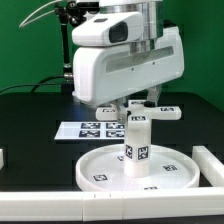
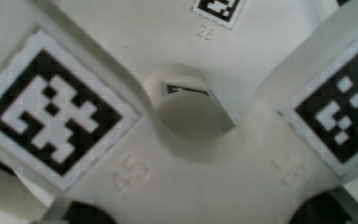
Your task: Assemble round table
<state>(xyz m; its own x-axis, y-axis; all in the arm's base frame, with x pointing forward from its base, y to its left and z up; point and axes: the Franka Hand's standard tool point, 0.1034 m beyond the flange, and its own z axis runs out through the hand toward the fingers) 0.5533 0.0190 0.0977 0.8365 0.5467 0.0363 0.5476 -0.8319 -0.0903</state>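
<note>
The large rimmed round disc (image 1: 100, 166) lies on the black table near the front. The short thick cylinder leg (image 1: 137, 148) stands upright at its middle. The cross-shaped four-armed piece (image 1: 168, 112) sits level right at the leg's top, under the hand. My gripper (image 1: 146, 100) comes straight down onto the cross's middle and looks shut on it; both its fingers show below the hand. In the wrist view the cross-shaped piece (image 2: 105, 150) fills the picture, with two tagged arms and the leg showing in the notch between them. The fingertips show at the bottom left and right there.
The marker board (image 1: 84, 128) lies flat behind the disc, toward the exterior view's left. A white rail block (image 1: 211, 166) stands at the exterior view's right of the disc, and another (image 1: 3, 157) shows at the left edge. The arm's white body looms above the parts.
</note>
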